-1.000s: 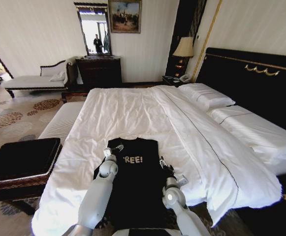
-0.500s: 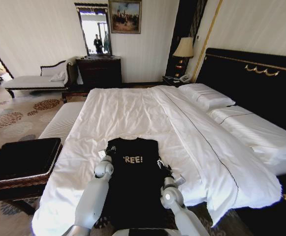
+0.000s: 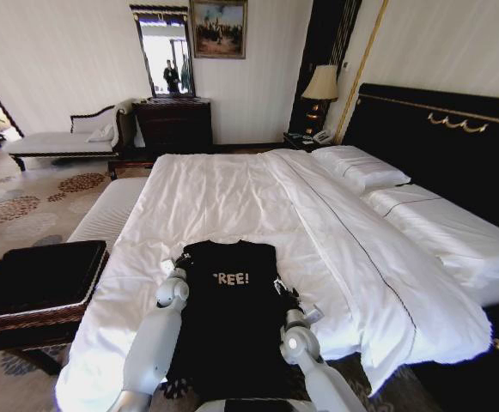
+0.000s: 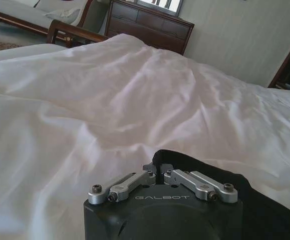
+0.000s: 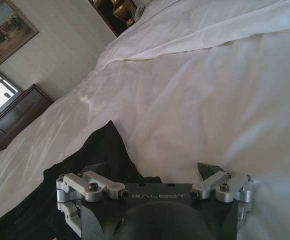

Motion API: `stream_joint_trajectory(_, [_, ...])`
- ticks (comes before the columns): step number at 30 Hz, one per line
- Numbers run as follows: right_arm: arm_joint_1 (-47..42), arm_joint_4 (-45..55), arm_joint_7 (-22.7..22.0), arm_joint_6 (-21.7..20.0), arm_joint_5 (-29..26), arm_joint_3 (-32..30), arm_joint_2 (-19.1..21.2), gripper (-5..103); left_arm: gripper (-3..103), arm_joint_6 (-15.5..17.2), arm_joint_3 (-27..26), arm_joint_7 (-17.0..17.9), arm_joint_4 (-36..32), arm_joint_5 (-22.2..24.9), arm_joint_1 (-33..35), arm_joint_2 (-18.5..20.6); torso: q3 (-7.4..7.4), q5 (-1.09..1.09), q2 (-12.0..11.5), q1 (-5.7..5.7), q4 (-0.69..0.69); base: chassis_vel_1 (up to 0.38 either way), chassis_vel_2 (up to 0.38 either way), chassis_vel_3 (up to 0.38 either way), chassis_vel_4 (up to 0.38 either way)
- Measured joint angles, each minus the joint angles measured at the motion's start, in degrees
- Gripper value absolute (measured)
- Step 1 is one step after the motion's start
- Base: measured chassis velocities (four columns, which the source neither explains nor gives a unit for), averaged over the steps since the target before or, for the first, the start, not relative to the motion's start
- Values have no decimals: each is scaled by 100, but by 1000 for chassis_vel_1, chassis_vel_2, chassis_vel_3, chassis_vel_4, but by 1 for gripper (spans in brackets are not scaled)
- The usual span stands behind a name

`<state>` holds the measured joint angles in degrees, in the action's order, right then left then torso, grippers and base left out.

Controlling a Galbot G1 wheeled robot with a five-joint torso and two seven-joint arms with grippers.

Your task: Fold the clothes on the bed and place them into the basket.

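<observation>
On large white-sheeted bed, black short-sleeved "FREE!" T-shirt flat, left gripper pinched closed at its sleeve edge, right gripper spread wide over opposite edge.

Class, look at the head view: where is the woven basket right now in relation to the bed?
The basket stands at the head view's lower left, off the bed, beside its left edge.

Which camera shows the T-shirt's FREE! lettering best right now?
The head view: the whole T-shirt lies flat on the bed, lettering readable between both arms. The left wrist view catches only a black edge by the left pincer; the right wrist view shows a dark corner, no lettering.
</observation>
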<state>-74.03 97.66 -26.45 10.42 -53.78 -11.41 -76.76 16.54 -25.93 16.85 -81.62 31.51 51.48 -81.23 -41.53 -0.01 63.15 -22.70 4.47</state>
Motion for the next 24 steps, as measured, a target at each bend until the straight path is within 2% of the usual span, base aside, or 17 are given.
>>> stream_joint_trajectory(13, [68,-47,2,0,19,152,6,100,1,55,-392,-110,738,274,-444,110,0,-1,0,0,1,0,0,0,0])
stream_joint_trajectory(14, [92,-57,1,-3,24,176,6,100,11,54,-452,-99,823,335,-510,142,0,0,0,0,-1,0,0,0,0])
stream_joint_trajectory(16, [102,-60,1,-5,27,184,5,100,11,53,-470,-94,840,356,-527,150,0,1,0,0,-2,0,0,0,0])
stream_joint_trajectory(18, [129,-68,1,-9,35,205,5,100,22,21,-530,-98,838,520,-555,172,0,1,0,0,-2,0,0,0,0])
stream_joint_trajectory(21, [159,-80,9,-12,38,212,8,100,27,-10,-587,-128,707,793,-537,184,0,1,0,0,0,0,0,0,0])
stream_joint_trajectory(24, [429,-191,112,-77,-82,143,97,100,43,-109,-845,-187,420,1364,-451,177,0,1,0,0,1,0,0,0,0])
